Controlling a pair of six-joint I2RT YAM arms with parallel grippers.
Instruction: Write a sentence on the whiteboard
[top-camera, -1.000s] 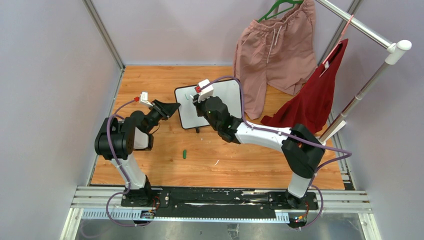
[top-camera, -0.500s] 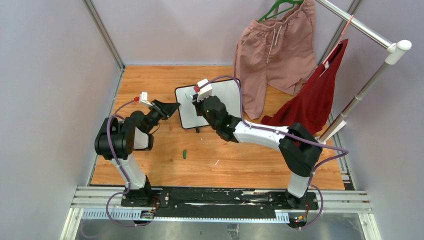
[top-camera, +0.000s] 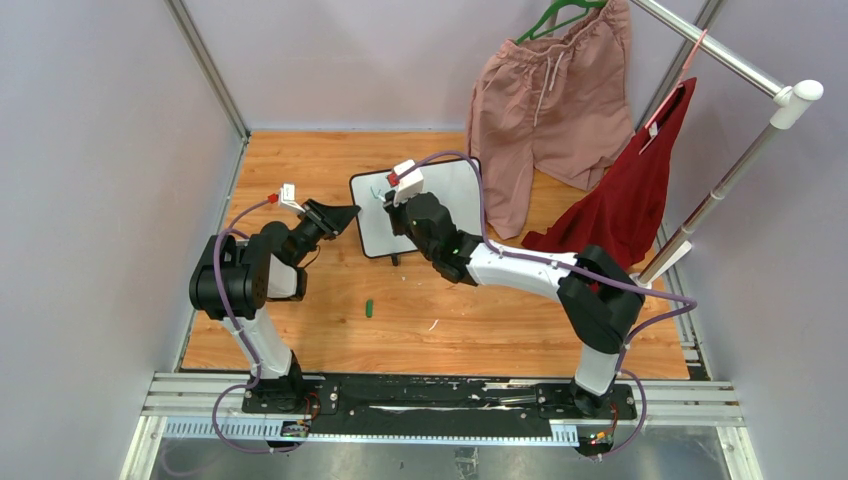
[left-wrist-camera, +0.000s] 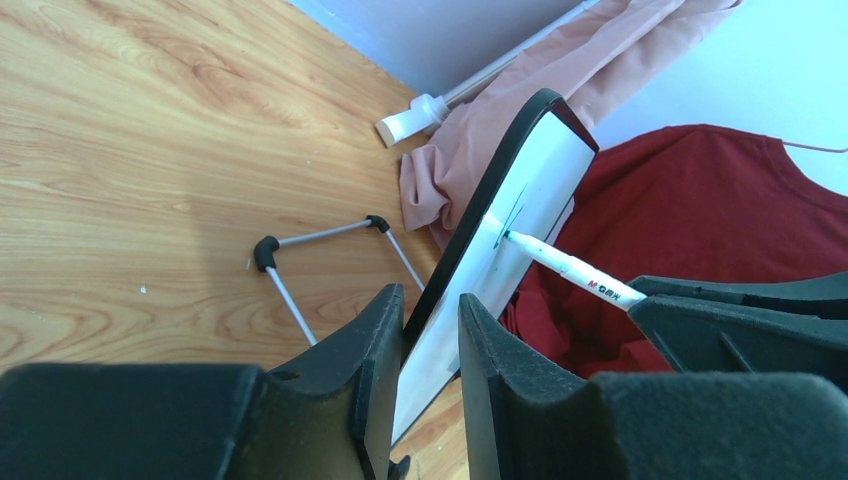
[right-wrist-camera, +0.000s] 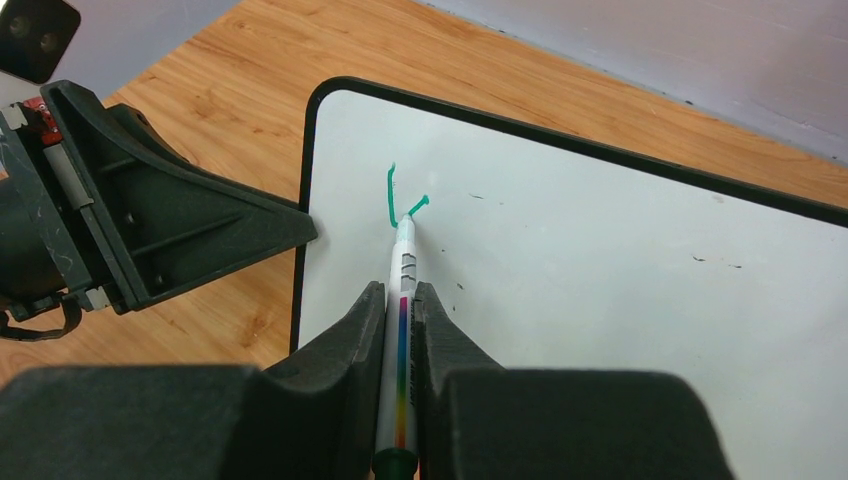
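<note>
Green stroke (right-wrist-camera: 392, 200), a hooked V and no readable word, marks the upper left of the whiteboard (right-wrist-camera: 620, 300), propped tilted mid-frame on the bench (top-camera: 300, 160), long axis left-right. My left pincer (left-wrist-camera: 430, 305) clamps its left edge; my right pincer (right-wrist-camera: 400, 290) clamps the marker (right-wrist-camera: 405, 250), tip pointing up-frame.

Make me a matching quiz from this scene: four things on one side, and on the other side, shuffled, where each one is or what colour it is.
Things:
1. whiteboard
2. marker
3. shorts
4. shirt

Place or colour:
A. pink
B. held in the right gripper
C. red
D. edge clamped by the left gripper

Pairs: 1-D, 2-B, 3-A, 4-C
</note>
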